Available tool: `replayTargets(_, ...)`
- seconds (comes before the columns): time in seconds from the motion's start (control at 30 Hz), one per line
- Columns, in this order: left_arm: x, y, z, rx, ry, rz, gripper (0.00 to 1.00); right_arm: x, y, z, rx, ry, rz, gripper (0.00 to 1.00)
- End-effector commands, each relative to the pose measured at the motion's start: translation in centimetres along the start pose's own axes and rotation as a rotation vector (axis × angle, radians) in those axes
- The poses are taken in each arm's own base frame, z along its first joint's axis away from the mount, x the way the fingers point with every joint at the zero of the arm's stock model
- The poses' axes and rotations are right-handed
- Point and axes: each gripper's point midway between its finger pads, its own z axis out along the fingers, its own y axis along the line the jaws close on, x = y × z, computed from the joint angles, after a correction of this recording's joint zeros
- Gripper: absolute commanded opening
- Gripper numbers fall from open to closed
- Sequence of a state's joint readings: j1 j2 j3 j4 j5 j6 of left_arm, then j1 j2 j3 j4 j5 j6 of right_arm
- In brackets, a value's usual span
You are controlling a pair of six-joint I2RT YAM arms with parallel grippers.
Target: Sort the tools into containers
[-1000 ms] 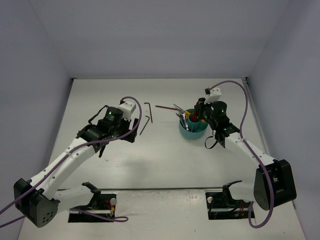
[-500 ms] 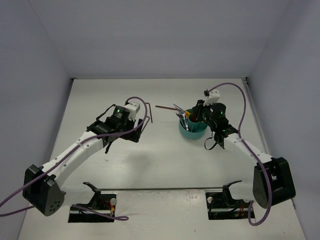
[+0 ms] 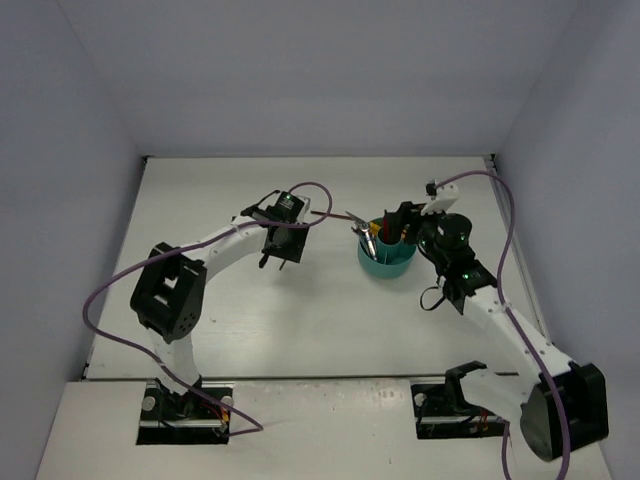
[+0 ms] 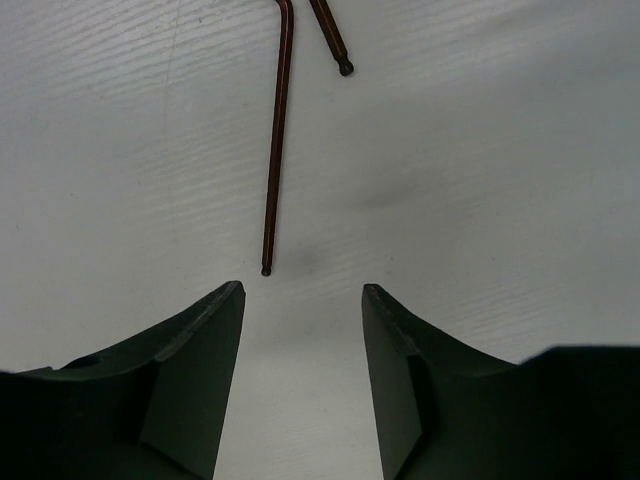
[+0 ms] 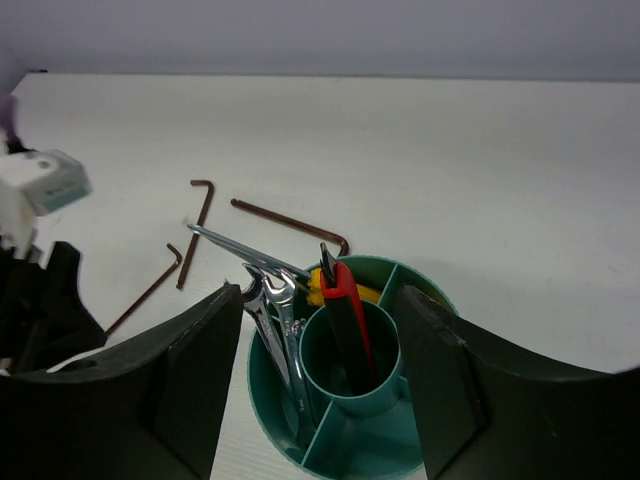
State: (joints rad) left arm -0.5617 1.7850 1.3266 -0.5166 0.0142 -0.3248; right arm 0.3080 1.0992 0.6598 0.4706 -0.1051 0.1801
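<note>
The teal tub (image 5: pixel 366 446) stands on the table, also in the top view (image 3: pixel 392 264). Its central cup holds the red-and-black-handled tool (image 5: pixel 348 318). Silver wrenches (image 5: pixel 276 322) and something yellow (image 5: pixel 322 286) sit in its left compartments. Three dark hex keys lie left of the tub: one (image 5: pixel 196 232), a second (image 5: pixel 146 290) and a third (image 5: pixel 290 222). My right gripper (image 5: pixel 320 295) is open and empty above the tub. My left gripper (image 4: pixel 303 290) is open and empty, low over the table, its tips just short of one hex key's end (image 4: pixel 276 150). A second key's tip (image 4: pixel 332 40) shows beside it.
My left arm (image 3: pixel 235 235) stretches across the table's middle and covers two hex keys in the top view. The third key (image 3: pixel 328 214) shows between the arm and the tub. Walls close the table at the back and both sides.
My left arm has swung right and forward, bringing its gripper down to the hex keys. My right arm has shifted slightly above the tub.
</note>
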Motion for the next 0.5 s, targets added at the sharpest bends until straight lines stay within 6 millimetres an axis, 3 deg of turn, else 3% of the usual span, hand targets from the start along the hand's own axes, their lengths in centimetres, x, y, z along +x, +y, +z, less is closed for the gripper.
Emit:
replayTargets(0.0,-2.9,0.3,0.9,-0.040,-0.031,-0.008,0.45,-5.3,0.2,-2.5,0.023,-0.135,-0.008,0.61)
replayTargets(0.2,-3.3,1.5,3.7,-0.066,0.028,-0.015,0.39,-6.9,1.2,-4.8,-0.019,-0.174,0.011,0.63)
replayTargets(0.47,-3.6,1.6,5.4,-0.028,0.099,0.007,0.30,-6.2,1.2,-5.5,-0.024,-0.160,0.012,0.65)
